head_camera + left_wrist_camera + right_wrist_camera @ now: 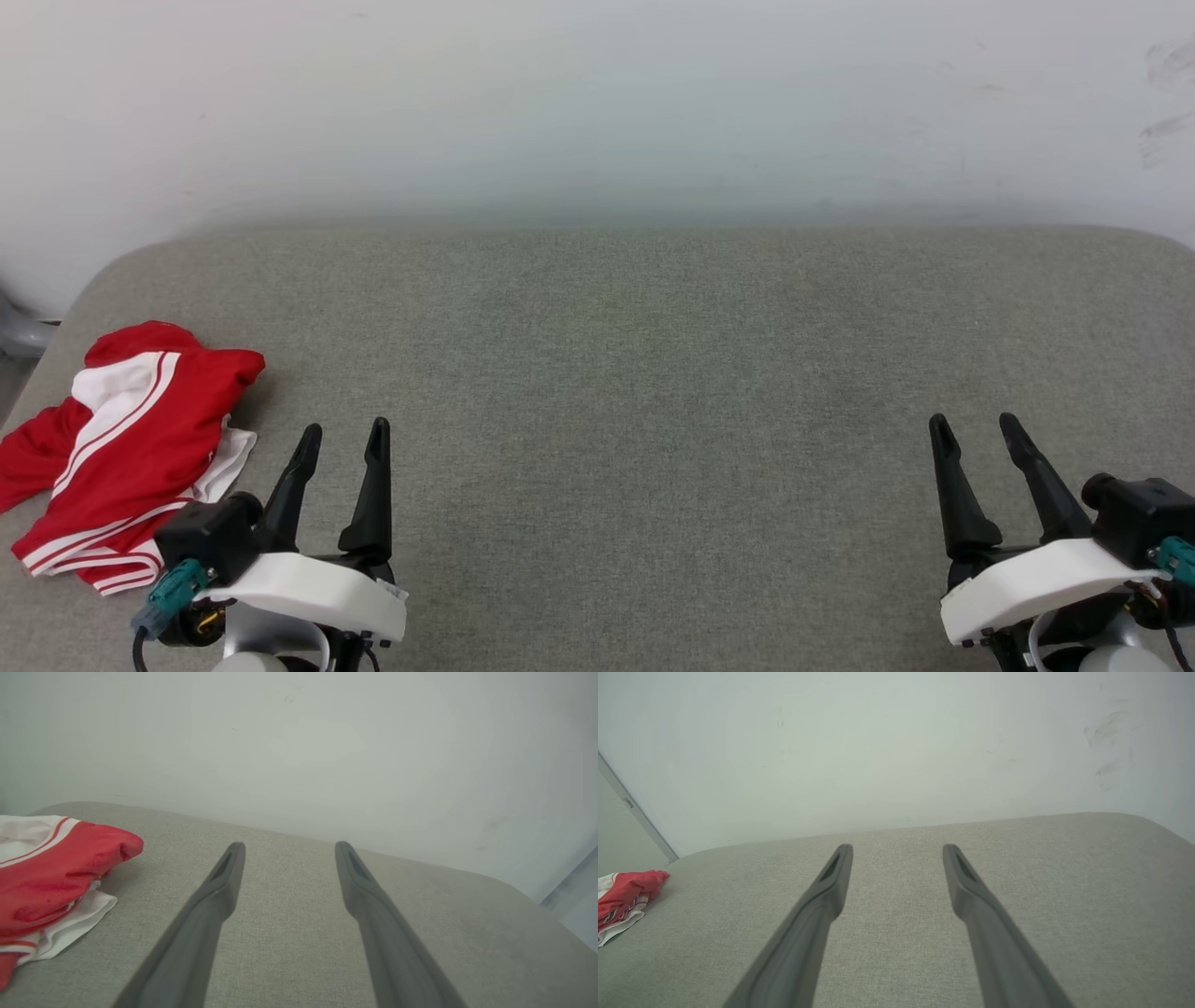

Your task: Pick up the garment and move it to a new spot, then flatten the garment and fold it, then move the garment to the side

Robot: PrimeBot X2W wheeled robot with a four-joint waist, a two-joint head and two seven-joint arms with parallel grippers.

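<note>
Bunched garment (131, 439): most of the cloth is folded under, hidden. In the head view its sleeve is cut by the left edge and its lower corner is hidden behind the left gripper (345, 429) body. Left wrist view: garment cut by left edge. Right wrist view: garment small and cut at left edge, with marks too small to read. The right gripper (974, 422) body is cut by right and bottom edges. At the head view's left edge a grey thing (17, 334) is cut off, cannot tell what. The cushion (653, 373) front is cut by the bottom edge.

Grey cushion (653, 373) (white wall (597, 93) behind)
</note>
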